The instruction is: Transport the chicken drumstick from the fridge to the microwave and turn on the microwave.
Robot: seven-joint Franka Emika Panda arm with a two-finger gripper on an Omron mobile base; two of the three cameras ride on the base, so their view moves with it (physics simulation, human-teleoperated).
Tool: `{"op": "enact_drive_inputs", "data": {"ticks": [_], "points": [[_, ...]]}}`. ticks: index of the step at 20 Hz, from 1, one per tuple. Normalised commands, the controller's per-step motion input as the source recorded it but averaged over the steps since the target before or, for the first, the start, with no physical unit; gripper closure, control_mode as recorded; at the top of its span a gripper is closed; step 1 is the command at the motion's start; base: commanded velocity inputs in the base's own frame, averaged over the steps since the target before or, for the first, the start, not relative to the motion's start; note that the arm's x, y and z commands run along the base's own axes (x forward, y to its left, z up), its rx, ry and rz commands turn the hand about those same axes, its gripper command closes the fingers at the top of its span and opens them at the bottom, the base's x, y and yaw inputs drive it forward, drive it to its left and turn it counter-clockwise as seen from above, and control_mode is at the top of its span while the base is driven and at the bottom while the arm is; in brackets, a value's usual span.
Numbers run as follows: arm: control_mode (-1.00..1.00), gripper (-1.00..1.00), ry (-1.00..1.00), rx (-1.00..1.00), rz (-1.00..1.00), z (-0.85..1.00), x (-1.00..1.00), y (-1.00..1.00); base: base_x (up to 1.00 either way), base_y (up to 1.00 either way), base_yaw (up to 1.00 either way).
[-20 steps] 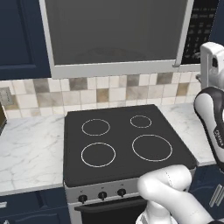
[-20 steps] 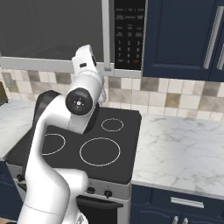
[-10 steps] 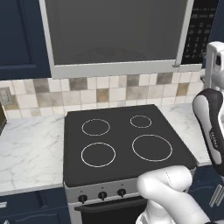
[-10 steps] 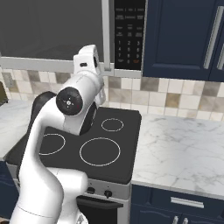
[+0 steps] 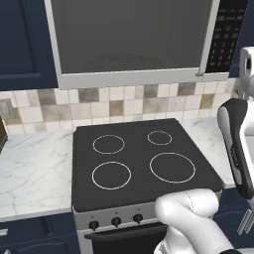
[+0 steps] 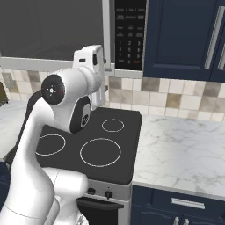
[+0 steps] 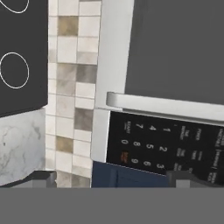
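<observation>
four white rings mark the flat black glass stovetop [image 5: 141, 163] in the left base view, two small, two larger. it sits in a grey range with three round knobs [image 5: 116, 222] on its front. white veined marble counter [image 5: 32, 171] runs on both sides, a backsplash [image 5: 114, 105] of square beige, grey and tan tiles stands behind it, and navy cabinets [image 5: 20, 42] hang at upper left. the microwave [image 5: 131, 42] hangs over the stove, a wide box with a pale grey frame around smooth dark glass, door closed, black button panel [image 5: 225, 34] at its right end.

in the right base view my white arm curves up in front of the stovetop [image 6: 101, 149], my hand raised just before the microwave's panel [image 6: 129, 33]. navy cabinet doors [image 6: 184, 39] with slim metal handles hang to the right, marble [image 6: 184, 149] beneath them.

the hand view is rolled sideways: the keypad [image 7: 166, 151] with its pale digits lies close ahead, the long grey door handle [image 7: 164, 105] beside it, tile and a corner of the stovetop [image 7: 22, 57] off to one side. my fingertips [image 7: 41, 178] stand far apart at the bottom edge, jaws wide and holding nothing. my gripper [image 7: 116, 179] is aimed at the keypad without touching it.
</observation>
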Motion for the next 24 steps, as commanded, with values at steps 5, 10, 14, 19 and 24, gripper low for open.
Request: {"op": "enact_drive_inputs", "data": {"ticks": [5,10,14,19,24], "points": [[-1.0,-1.0,0.02,0.03,-0.05,-0.03,0.04,-0.22,0.0,0.0,0.0],[-1.0,-1.0,0.0,0.0,0.0,-0.08,0.09,-0.08,0.0,0.0,0.0],[-1.0,-1.0,0.0,0.01,0.0,-0.12,0.21,-0.13,0.0,0.0,0.0],[-1.0,-1.0,0.0,0.03,0.0,-0.05,0.15,-0.13,0.0,0.0,0.0],[-1.0,-1.0,0.0,0.03,0.0,0.0,0.05,-0.09,0.0,0.0,0.0]]}}
